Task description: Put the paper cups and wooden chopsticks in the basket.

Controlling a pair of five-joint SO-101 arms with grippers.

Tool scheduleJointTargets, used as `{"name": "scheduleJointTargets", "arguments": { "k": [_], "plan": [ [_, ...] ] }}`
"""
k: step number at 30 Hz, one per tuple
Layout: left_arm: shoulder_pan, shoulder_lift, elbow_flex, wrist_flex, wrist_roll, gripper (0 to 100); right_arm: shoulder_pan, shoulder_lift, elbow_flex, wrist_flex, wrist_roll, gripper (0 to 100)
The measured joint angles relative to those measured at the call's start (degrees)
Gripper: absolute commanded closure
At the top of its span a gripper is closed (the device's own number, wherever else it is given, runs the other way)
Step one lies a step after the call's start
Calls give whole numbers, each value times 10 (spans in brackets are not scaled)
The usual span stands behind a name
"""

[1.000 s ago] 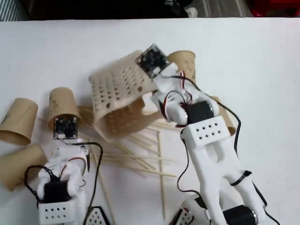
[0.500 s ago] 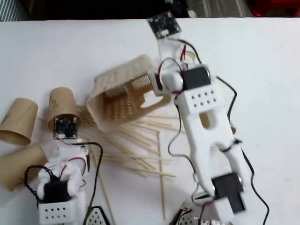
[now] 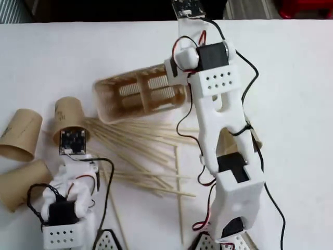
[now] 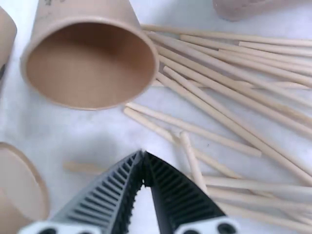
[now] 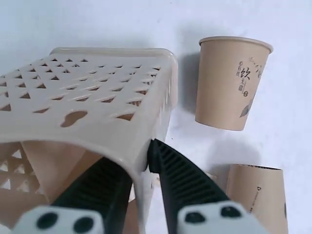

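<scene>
White table [image 3: 296, 78], far edge near basket [image 3: 130, 99]; right jaws pinching its rim, left jaws closed, empty.

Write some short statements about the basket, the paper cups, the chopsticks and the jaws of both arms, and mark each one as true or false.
1. The right arm's jaws are clamped on the wall of the basket, one jaw inside and one outside. True.
2. The wooden chopsticks are lying in the basket. False: they lie scattered on the table, next to the basket.
3. The left arm's jaws are shut and hold nothing. True.
4. All the paper cups stand upright. False: the cup in front of the left arm's jaws lies on its side, and so does another cup at the table's left edge.
</scene>
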Motion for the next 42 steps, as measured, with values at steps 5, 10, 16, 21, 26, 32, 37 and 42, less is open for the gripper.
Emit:
{"name": "scheduleJointTargets", "arguments": {
  "k": [5, 10, 16, 21, 26, 32, 37, 42],
  "plan": [
    [0, 0, 0, 0, 0, 973, -2, -9, 27, 3, 0, 981],
    [0, 0, 0, 0, 0, 973, -25, -76, 103, 3, 0, 980],
    [0, 0, 0, 0, 0, 973, -21, -114, 141, 4, -4, 978],
    [0, 0, 0, 0, 0, 973, -14, -113, 153, 4, -35, 978],
    [0, 0, 0, 0, 0, 973, -9, -66, 153, 3, -39, 897],
    [0, 0, 0, 0, 0, 973, -11, -20, 94, 3, -39, 807],
    [0, 0, 0, 0, 0, 973, -11, 6, 1, 3, -22, 807],
    [0, 0, 0, 0, 0, 973, -11, 46, -91, 3, 27, 807]
  ]
}}
